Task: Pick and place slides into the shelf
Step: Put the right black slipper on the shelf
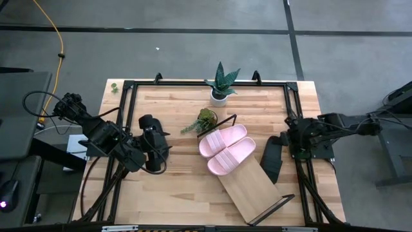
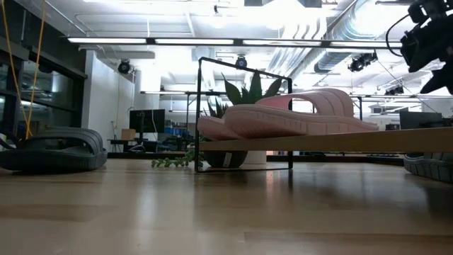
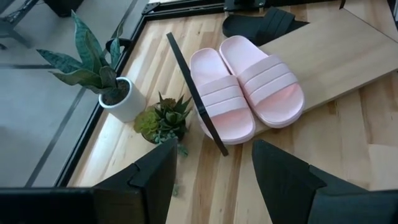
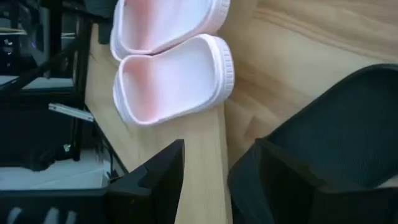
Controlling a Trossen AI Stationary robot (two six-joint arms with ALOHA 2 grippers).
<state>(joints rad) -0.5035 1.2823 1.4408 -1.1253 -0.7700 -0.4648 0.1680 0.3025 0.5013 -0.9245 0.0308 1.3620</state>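
Two light pink slides [image 1: 226, 148] [image 3: 249, 87] [image 2: 290, 117] lie side by side, soles down, on the far end of the shelf [image 1: 251, 187] [image 3: 348, 56], a light-wood board with black wire ends set slantwise on the table. One black slide [image 1: 149, 124] [image 2: 53, 149] rests on the table left of the shelf. My left gripper [image 1: 159, 151] [image 3: 214, 180] hovers open over it, facing the pink pair. The other black slide [image 1: 272, 159] [image 2: 432, 166] [image 4: 348, 118] lies on the table right of the shelf. My right gripper [image 1: 288, 140] [image 4: 217, 180] [image 2: 425, 35] is open and raised beside it.
A potted spiky plant [image 1: 221, 87] [image 3: 102, 81] stands at the table's far edge. A small succulent [image 1: 205, 120] [image 3: 165, 118] sits just beyond the shelf's far wire end [image 3: 196, 93]. A black metal frame [image 1: 193, 82] borders the tabletop. Bare wood lies near the front edge.
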